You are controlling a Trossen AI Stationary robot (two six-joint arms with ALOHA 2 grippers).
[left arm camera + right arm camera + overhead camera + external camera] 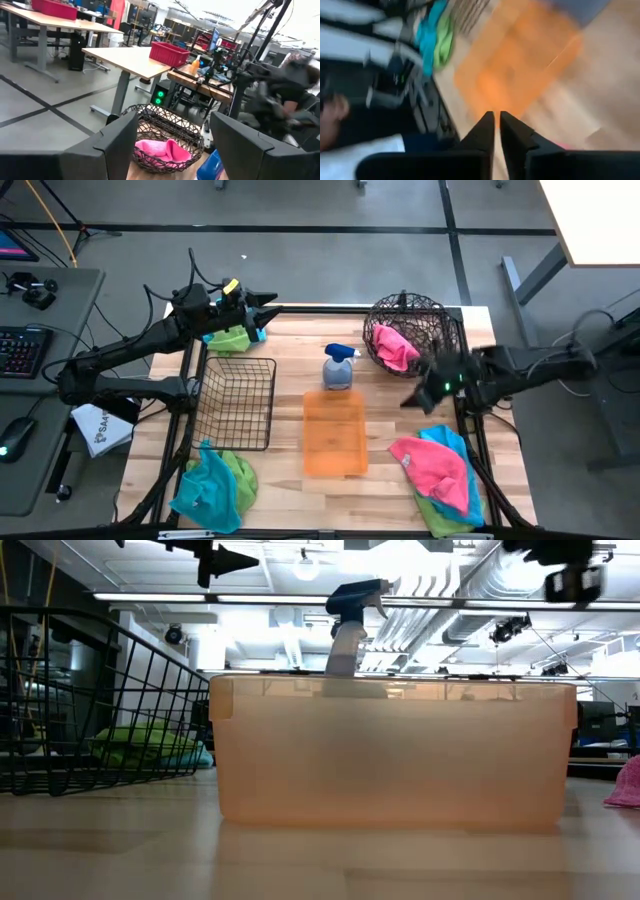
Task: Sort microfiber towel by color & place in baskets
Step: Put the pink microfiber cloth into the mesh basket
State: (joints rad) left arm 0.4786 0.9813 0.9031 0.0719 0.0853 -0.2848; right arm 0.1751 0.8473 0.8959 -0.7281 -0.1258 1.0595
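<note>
**Me:** Starting at the left. My left pincer (272, 308) hangs wide open and empty above the far left corner of the bench (290, 405). A green and blue towel (232, 337) lies just below and behind it. The black wire basket (240, 402) sits nearer me than that pincer, with nothing in it that I can see. Past its near edge is a heap of blue and green towels (213, 488).

**Partner:** What worries you there?

**Me:** The heap mixes two colours, lying over one another. If I pinch it in the middle I judge both cloths would lift together and end up in one basket.

**Partner:** And the middle?

**Me:** The spray bottle (339, 367) stands between the two pincers, touching or just behind the orange tray (335, 435), which looks empty. A low sweep across could knock the bottle over.

**Partner:** The right side?

**Me:** My right pincer (413, 398) is pressed nearly shut, holding nothing, just in front of the round wire bowl (412, 332). One pink towel (396, 348) is already in the bowl. Nearer me than that pincer, a pink towel (434, 462) lies on top of blue and green ones (447, 515). The risk is the same there: a deep grab would drag the lower cloths along. The arm also passes close to the bowl's rim and could nudge it.
</note>
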